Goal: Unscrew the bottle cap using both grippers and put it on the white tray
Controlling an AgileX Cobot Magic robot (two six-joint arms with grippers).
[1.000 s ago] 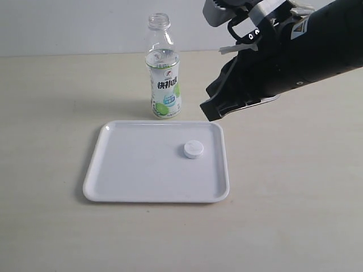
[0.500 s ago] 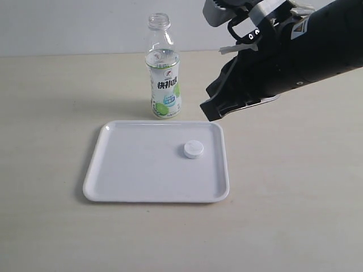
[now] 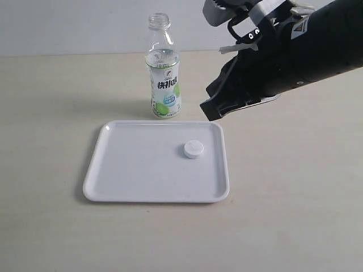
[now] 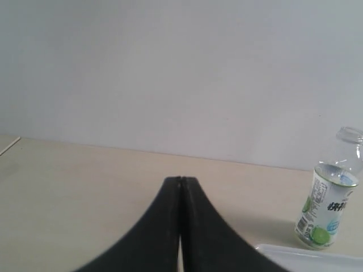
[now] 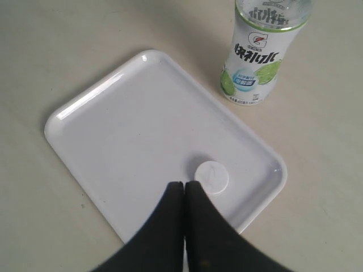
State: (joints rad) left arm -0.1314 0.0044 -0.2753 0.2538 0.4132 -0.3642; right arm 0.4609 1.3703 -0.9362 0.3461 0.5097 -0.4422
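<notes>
The white bottle cap lies flat on the white tray, toward its right side. Behind the tray stands the clear bottle, upright, its neck bare. My right gripper hangs above the tray's right edge, fingers pressed together with nothing between them. Off to the side, my left gripper is shut and empty; the exterior view does not show it.
The pale beige tabletop spreads around the tray on all sides. A plain light wall runs along the back. The bulky black right arm reaches in from the upper right.
</notes>
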